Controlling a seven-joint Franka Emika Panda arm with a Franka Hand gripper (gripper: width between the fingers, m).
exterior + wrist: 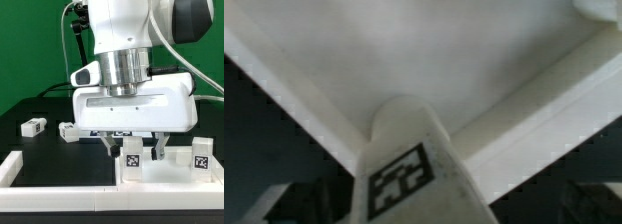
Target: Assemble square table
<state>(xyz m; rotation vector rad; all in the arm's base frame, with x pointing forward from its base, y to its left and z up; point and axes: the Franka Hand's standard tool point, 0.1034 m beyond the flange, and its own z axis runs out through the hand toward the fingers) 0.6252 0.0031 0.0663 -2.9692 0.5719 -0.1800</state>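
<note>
Leg [402, 170] upright on the tabletop [165, 178], our jaws spread either side of it: we fear an off-centre lift could clip and tilt it.

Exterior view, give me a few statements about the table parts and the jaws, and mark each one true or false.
1. Two loose legs lie on the black surface, at the exterior view's left. True.
2. The jaws are shut on a leg. False: they stand open on either side of the upright leg, with gaps.
3. Another leg stands on the tabletop at the exterior view's right. True.
4. The backdrop is red. False: the backdrop is green.
</note>
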